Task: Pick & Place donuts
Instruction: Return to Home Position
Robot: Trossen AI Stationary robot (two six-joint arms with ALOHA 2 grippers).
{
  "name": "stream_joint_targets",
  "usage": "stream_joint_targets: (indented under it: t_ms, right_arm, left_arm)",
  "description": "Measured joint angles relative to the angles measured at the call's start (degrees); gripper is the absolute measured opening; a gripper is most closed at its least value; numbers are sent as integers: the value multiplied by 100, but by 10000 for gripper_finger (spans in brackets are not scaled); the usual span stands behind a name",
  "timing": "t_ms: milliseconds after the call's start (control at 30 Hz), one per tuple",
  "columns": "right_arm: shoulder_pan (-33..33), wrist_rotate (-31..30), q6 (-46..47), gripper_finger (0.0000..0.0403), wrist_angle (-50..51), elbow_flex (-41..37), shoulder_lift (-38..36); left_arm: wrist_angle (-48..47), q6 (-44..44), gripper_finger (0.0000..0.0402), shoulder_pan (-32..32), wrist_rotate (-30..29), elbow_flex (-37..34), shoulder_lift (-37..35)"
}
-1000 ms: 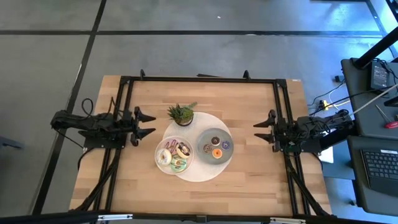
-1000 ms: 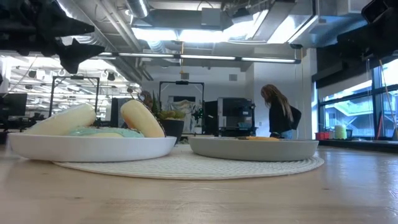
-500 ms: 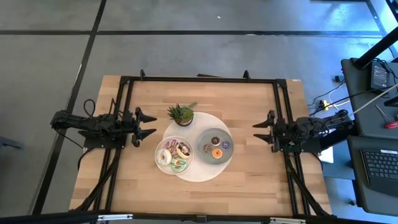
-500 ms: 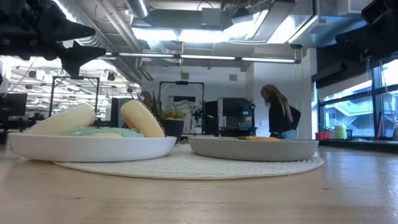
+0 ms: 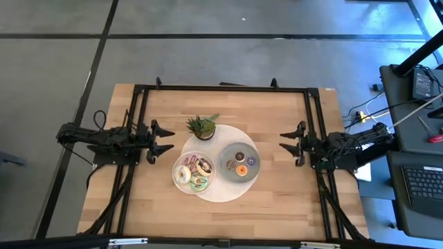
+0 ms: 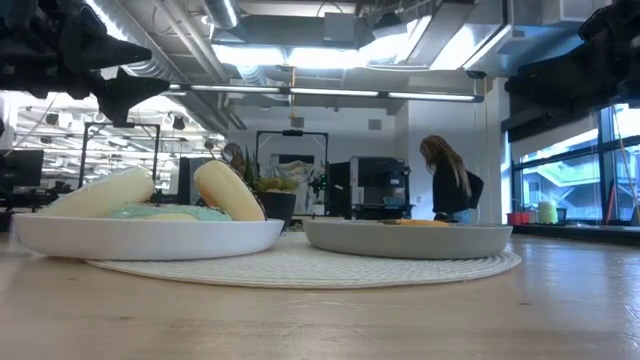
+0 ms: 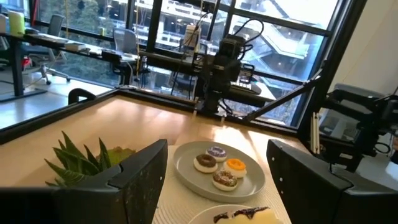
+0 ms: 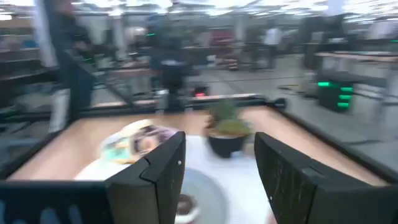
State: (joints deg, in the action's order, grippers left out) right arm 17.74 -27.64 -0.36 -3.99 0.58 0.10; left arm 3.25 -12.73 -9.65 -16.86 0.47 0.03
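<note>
Several donuts lie on a white plate, among them a white one and a green one. Several more lie on a grey plate: brown, purple, orange and sprinkled. In the low view, two pale donuts lean up out of the white plate. My left gripper hangs open left of the plates. My right gripper hangs open to their right. Neither touches anything.
Both plates sit on a round white mat at the table's middle. A small green potted plant stands on the mat's far side. A black frame runs along the table's edges. Bare wood lies near the front edge. A person stands far behind.
My right gripper has moved a little toward the table's left, nearer the grey plate, still open. My left gripper and the donuts have kept still.
</note>
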Motion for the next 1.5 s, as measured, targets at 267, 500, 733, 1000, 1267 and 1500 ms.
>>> stream_joint_targets:
  t_ms: [267,500,733,1000,1267,1500]
  right_arm:
    - [-2,-2073,-293,193,50,0,4]
    - [-2,-2227,-601,193,72,0,20]
    - [-2,-2227,-764,193,75,0,20]
    - [-2,-2227,-763,193,75,0,20]
    - [-2,-2227,-765,193,75,0,21]
    - [-2,-2227,-763,193,75,0,22]
  left_arm:
    - [-1,452,270,0,2,2,42]
    - [7,794,270,0,-138,2,44]
    - [86,605,270,1,-1090,2,46]
    - [91,796,270,0,-1197,2,48]
    - [91,798,270,0,-1198,2,48]
    - [91,796,270,0,-1198,2,48]
